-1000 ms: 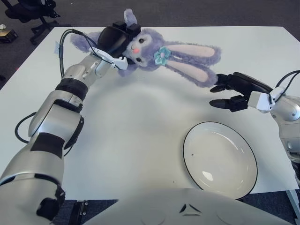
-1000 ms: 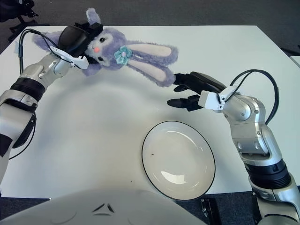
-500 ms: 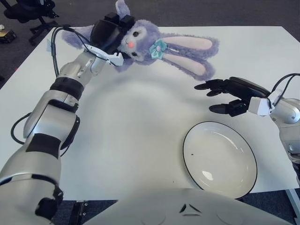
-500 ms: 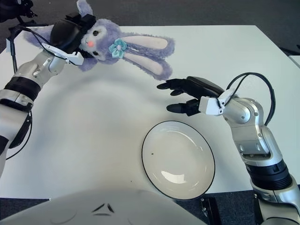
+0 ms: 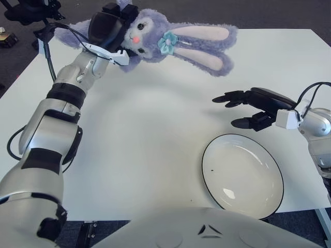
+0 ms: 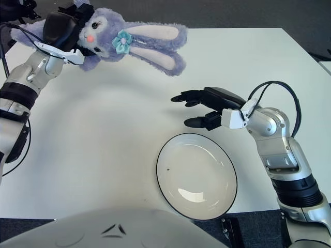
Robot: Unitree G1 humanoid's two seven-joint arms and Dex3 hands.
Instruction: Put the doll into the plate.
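A purple plush rabbit doll (image 5: 170, 44) with long pink-lined ears and a teal bow hangs in the air over the table's far left. My left hand (image 5: 109, 31) is shut on its head and body, ears trailing to the right. The white plate (image 5: 242, 175) with a dark rim lies empty at the near right. My right hand (image 5: 243, 106) hovers just beyond the plate's far edge, fingers spread and holding nothing, well below and right of the ears.
The white table (image 5: 155, 139) spans the view. An office chair (image 5: 31, 13) stands on the dark floor beyond the far left corner. A cable (image 5: 49, 57) loops off my left forearm.
My left hand has lifted the doll up and to the left, off the table. The right hand kept its fingers spread and shifted slightly left, away from the ears.
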